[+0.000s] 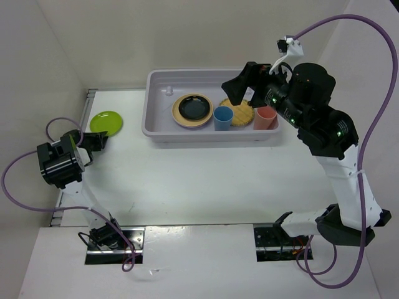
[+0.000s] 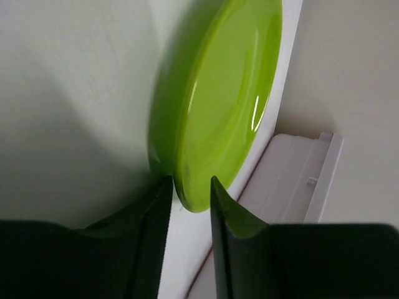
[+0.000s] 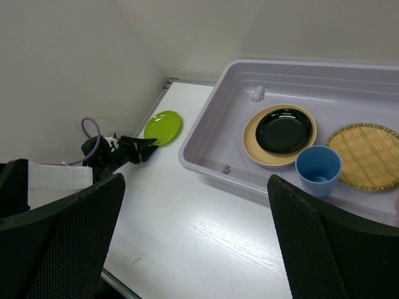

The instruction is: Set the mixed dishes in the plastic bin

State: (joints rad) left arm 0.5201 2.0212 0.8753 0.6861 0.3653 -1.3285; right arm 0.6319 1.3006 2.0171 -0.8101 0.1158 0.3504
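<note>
The lime green plate lies on the table at the far left, outside the plastic bin. My left gripper is closing, and its jaws straddle the plate's near rim with a narrow gap. The bin holds a black plate stacked on an orange-yellow plate, a blue cup, a woven tan plate and a salmon-red cup. A thin lavender edge shows under the stack. My right gripper hangs wide open and empty above the bin.
A small white fitting sits in the bin's back left corner. White walls close in at the left and back. A white rail runs along the table's left edge beside the green plate. The left arm's purple cable loops nearby.
</note>
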